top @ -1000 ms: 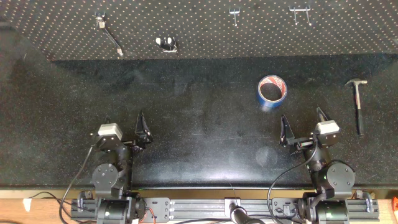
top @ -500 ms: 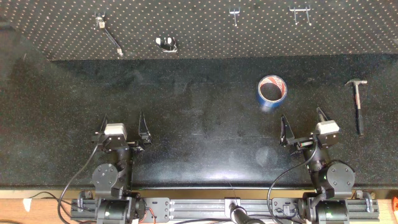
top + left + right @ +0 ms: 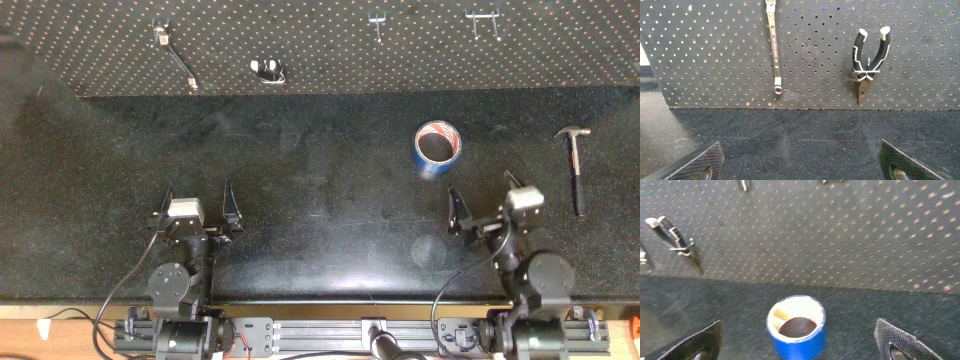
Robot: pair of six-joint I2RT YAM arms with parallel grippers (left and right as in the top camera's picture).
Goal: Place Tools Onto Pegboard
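Your left gripper (image 3: 197,190) hovers at about 8 to 9 o'clock over the black table (image 3: 320,180), its jaws spread wide with nothing between them. Your right gripper (image 3: 482,185) hovers at about 4 o'clock, jaws equally wide and holding nothing. The roll of blue tape (image 3: 438,146) lies flat on the mat at 11 o'clock from your right gripper, near it but not touching; in the right wrist view the roll (image 3: 796,327) lies between the two fingers and ahead of them. The hammer (image 3: 574,170) lies flat at 2 o'clock from that gripper, head toward the pegboard (image 3: 330,45). On the board at 12 o'clock from your left gripper, a wrench (image 3: 774,47) and black-handled pliers (image 3: 867,62) hang from pegs. Two bare hooks (image 3: 377,20) (image 3: 483,20) stand further right, probably metal.
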